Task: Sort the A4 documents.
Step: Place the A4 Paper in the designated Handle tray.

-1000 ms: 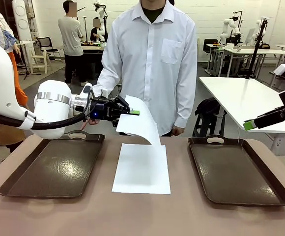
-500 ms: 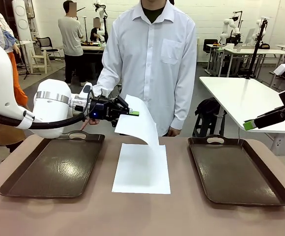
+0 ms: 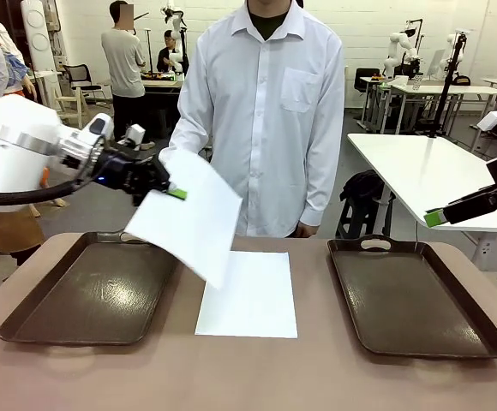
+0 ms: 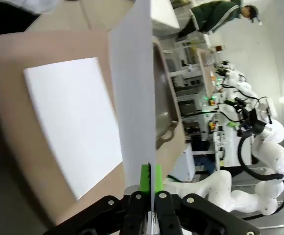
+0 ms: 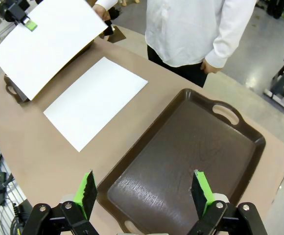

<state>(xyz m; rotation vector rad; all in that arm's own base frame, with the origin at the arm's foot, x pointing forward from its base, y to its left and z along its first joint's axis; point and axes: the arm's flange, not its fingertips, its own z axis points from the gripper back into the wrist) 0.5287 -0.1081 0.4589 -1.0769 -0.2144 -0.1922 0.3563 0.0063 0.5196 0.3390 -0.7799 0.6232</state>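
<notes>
Green pads of the left gripper (image 3: 176,193) are pinched flat on the top edge of a white A4 sheet (image 3: 188,221); the left wrist view shows the two fingers (image 4: 145,177) pressed together with the paper edge-on between them. A second ago this gripper held the sheet up at frame centre, curling over the paper on the table. Now the arm has swung to the left of the frame, and the sheet hangs slanted, its lower part over the inner rim of the left tray (image 3: 26,324). I judge this sheet is bound for that tray, with release not yet made.

A second A4 sheet (image 3: 248,295) lies flat at the middle of the matte brown table (image 3: 248,377), between the two trays, not yet sorted. The paper is thin and limp, bowing under its own weight. Both trays are dark brown, rectangular and glossy, with raised rims and cut-out handles. The right tray (image 3: 416,300) holds nothing. Over it the right gripper (image 5: 143,192) hovers, spread wide and empty. A person in a white shirt (image 3: 266,111) stands at top centre.
</notes>
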